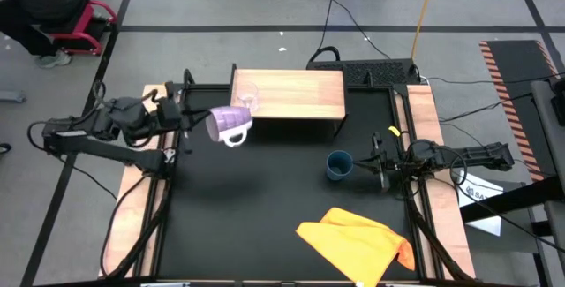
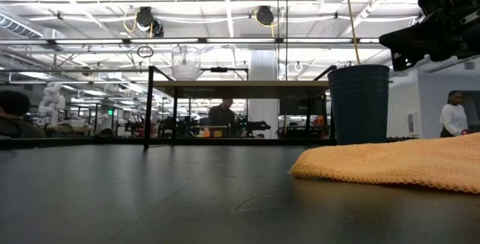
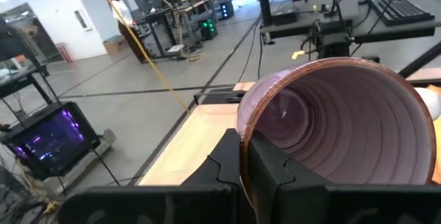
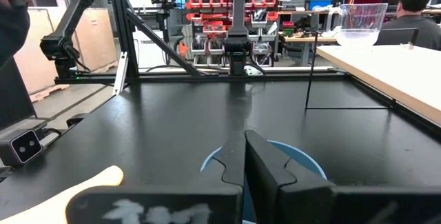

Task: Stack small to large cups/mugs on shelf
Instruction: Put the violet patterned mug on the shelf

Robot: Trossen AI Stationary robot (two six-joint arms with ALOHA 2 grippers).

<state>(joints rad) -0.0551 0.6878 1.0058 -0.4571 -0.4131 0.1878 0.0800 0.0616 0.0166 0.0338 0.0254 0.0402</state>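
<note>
A: Item one, the mug?

B: Light purple mug (image 1: pixel 230 124), handled, lying on its side in the air, mouth toward my left arm. My left pincer (image 1: pixel 183 116) is clamped on its rim, one finger (image 3: pixel 226 160) outside the wall and one inside. It hangs just off the shelf's left near corner, above the black worktop (image 1: pixel 256 207).

A: Item two, the shelf?

B: Shelf (image 1: pixel 300 94), light wooden top on black legs, at the far middle of the worktop.

A: Anything on it?

B: One small clear glass (image 1: pixel 246 96), upright, near the shelf's left edge, close to the raised mug. I cannot tell whether the two touch.

A: Item three?

B: Dark blue cup (image 1: pixel 339 165), upright on the worktop, right of centre and nearer than the shelf. My right pincer (image 1: pixel 372 162) sits just to its right, fingers pressed together, gripping nothing. The cup's rim shows directly beyond the fingertips.

A: Other stock?

B: One orange-yellow cloth (image 1: pixel 357 241), crumpled, on the near right part of the worktop, apart from the cup.
</note>
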